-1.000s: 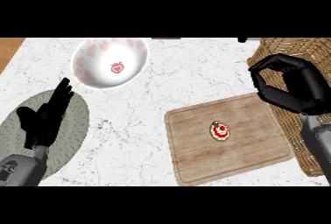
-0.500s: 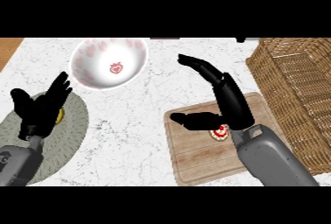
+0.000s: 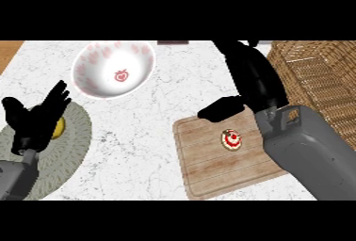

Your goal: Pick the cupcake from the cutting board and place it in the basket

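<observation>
The cupcake [image 3: 232, 140], small with white icing and a red top, sits on the wooden cutting board [image 3: 208, 164] at centre right. My right hand [image 3: 250, 77] hovers over the board's far edge, fingers straight and pointing away, thumb out toward the left; it is open and holds nothing. Its grey forearm covers the board's right side. The wicker basket [image 3: 321, 80] stands at the right edge, beyond the board. My left hand [image 3: 38, 117] rests open at the left, fingers up.
A white bowl [image 3: 111, 68] with red markings lies at the back left. A grey round mat [image 3: 69, 141] sits under my left hand, with a yellow thing [image 3: 61, 127] partly hidden on it. White marble counter lies between mat and board.
My right hand swung from above the basket leftward over the board, then drew back toward the board's far right edge. The cupcake stayed put. The left hand shifted slightly.
</observation>
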### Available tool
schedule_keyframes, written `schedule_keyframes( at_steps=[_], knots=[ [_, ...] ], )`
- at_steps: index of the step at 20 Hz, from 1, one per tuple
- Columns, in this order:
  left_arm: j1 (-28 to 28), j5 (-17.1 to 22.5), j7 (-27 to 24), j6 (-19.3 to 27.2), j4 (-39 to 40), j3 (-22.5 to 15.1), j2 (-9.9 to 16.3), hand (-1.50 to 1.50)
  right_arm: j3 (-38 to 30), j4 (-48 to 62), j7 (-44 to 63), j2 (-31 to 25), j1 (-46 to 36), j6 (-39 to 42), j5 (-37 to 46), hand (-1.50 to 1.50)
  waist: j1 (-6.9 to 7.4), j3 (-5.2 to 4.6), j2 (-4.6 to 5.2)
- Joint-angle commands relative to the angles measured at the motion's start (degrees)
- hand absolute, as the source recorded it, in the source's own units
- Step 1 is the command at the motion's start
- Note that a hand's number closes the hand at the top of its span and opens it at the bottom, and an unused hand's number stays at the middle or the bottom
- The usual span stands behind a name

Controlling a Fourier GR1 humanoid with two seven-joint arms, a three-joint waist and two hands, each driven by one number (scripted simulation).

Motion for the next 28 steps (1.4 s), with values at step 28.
schedule_keyframes(
  at_steps=[28],
  knots=[
    [0.1,-3.1,2.7,-0.8,-2.7,3.3,-3.6,0.0,-24.0,-34.3,23.8,-20.5,20.2,23.4,-31.5,-1.5,0.05,0.4,0.95]
  ],
)
